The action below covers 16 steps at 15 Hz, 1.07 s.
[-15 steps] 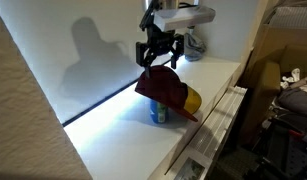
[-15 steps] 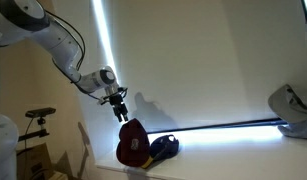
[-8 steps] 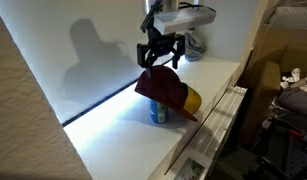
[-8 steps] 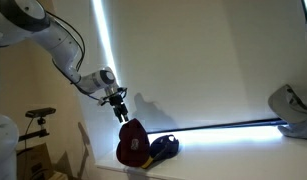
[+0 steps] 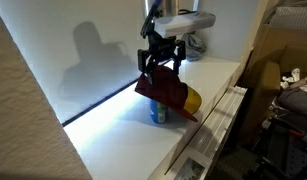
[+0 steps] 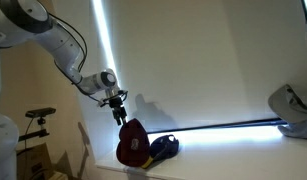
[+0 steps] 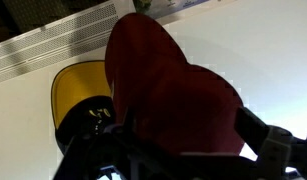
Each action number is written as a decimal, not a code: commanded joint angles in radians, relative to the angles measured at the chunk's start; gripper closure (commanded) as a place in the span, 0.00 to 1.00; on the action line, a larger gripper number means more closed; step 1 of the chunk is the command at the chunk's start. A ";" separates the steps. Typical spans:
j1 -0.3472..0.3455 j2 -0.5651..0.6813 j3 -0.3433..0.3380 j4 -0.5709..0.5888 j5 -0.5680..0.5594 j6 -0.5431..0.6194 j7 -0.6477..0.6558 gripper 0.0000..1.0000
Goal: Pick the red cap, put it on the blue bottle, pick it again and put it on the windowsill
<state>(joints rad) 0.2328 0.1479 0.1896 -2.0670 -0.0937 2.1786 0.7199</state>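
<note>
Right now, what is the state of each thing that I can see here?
red cap: sits on the blue bottle, brim sloping down.
blue bottle: upright on the windowsill, top hidden under the red cap.
yellow cap: lies on the windowsill beside the blue bottle.
end effector: open, low over the red cap's crown, not closed on it.

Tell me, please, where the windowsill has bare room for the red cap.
The windowsill is bare on the near stretch before the blue bottle, and between the yellow cap and the grey object at the far end. The middle is crowded: red cap on bottle, hand over it.
</note>
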 commanded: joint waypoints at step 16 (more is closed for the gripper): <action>0.009 0.004 -0.014 0.007 -0.035 0.032 0.078 0.55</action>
<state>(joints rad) 0.2352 0.1487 0.1840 -2.0606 -0.1314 2.2192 0.8082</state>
